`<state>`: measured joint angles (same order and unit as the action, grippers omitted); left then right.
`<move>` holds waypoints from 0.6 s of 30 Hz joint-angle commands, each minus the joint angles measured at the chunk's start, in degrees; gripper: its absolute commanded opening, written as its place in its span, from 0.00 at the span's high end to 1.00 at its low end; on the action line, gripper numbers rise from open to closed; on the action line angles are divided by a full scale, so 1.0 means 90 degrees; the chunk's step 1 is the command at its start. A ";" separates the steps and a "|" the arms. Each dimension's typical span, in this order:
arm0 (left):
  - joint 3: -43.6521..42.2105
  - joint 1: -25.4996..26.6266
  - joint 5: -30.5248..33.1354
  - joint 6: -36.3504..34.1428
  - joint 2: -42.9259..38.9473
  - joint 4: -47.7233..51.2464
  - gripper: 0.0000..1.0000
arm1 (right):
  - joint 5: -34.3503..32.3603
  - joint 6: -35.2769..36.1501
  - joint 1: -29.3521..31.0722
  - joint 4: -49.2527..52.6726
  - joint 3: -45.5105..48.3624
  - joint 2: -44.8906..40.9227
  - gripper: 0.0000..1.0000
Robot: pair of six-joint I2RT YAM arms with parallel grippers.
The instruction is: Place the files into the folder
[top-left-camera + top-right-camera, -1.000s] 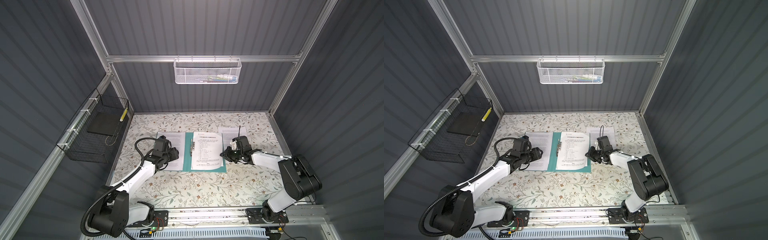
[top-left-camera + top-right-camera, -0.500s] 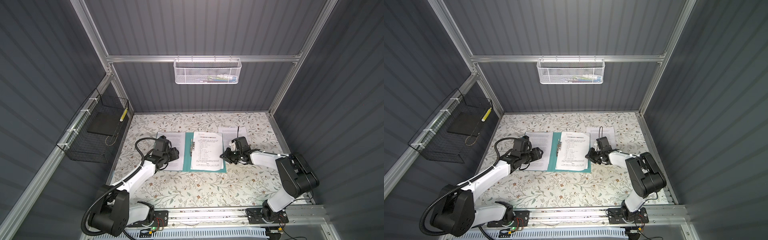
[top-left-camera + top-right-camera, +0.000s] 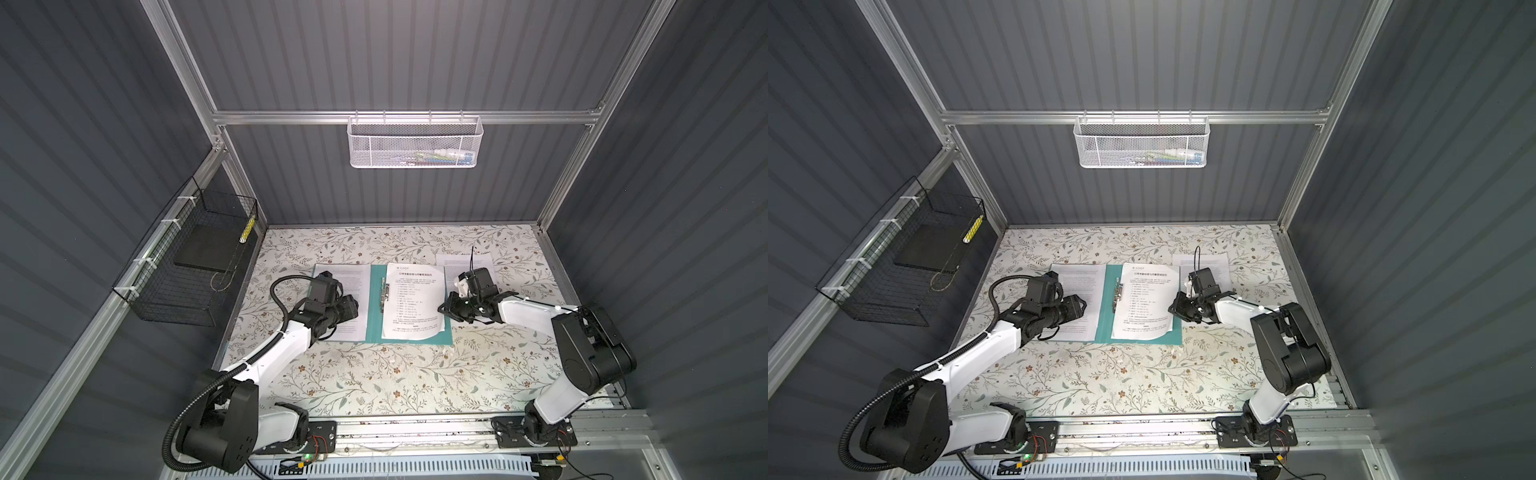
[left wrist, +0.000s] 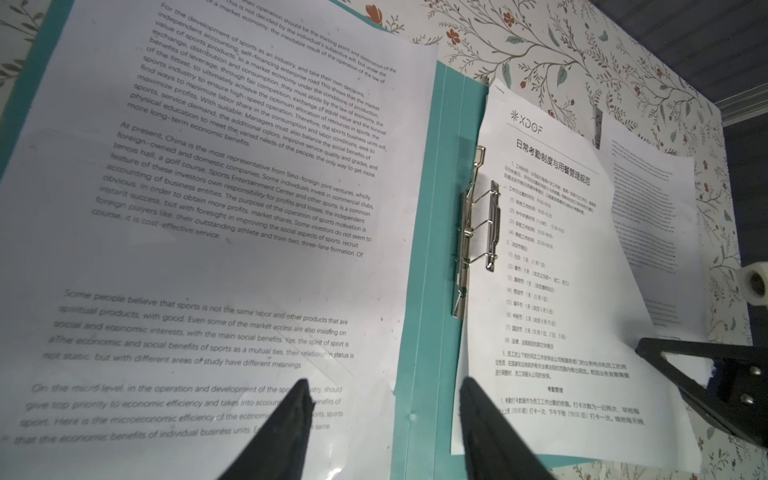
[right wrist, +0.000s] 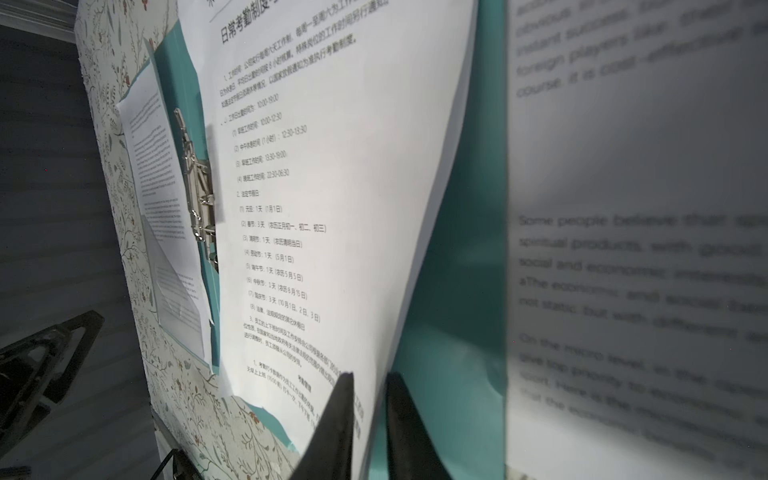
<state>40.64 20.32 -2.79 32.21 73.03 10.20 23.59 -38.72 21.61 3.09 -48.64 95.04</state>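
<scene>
Both top views look down from high at six o'clock onto the whole bench (image 3: 374,374). Each wrist camera skims close over the folder (image 4: 432,249), sharing its metal clip (image 4: 478,232).

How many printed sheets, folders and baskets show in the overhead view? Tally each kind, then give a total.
Printed sheets: 3 (left sheet, titled sheet, right sheet)
Folder: 1
Baskets: 2 (white basket, black basket)
Total: 6

Open teal folder (image 3: 374,320), titled sheet (image 3: 413,303) inside, right claw (image 3: 442,308) at its edge
</scene>
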 commanded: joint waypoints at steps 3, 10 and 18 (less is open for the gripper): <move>0.0005 -0.0009 -0.0149 0.0113 0.0078 -0.0098 0.41 | -0.0012 0.0633 0.0045 0.0486 -0.0326 0.0158 0.82; -0.0065 -0.0003 -0.0116 0.0151 0.0031 -0.0117 0.41 | -0.0050 0.0735 0.0068 0.0610 -0.0411 0.0287 0.82; -0.0087 -0.0002 -0.0120 0.0182 0.0020 -0.0136 0.41 | -0.0138 0.0765 0.0069 0.0630 -0.0427 0.0333 0.82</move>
<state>40.64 20.32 -3.18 33.26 73.43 9.30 23.05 -32.88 21.93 7.79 -51.35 97.27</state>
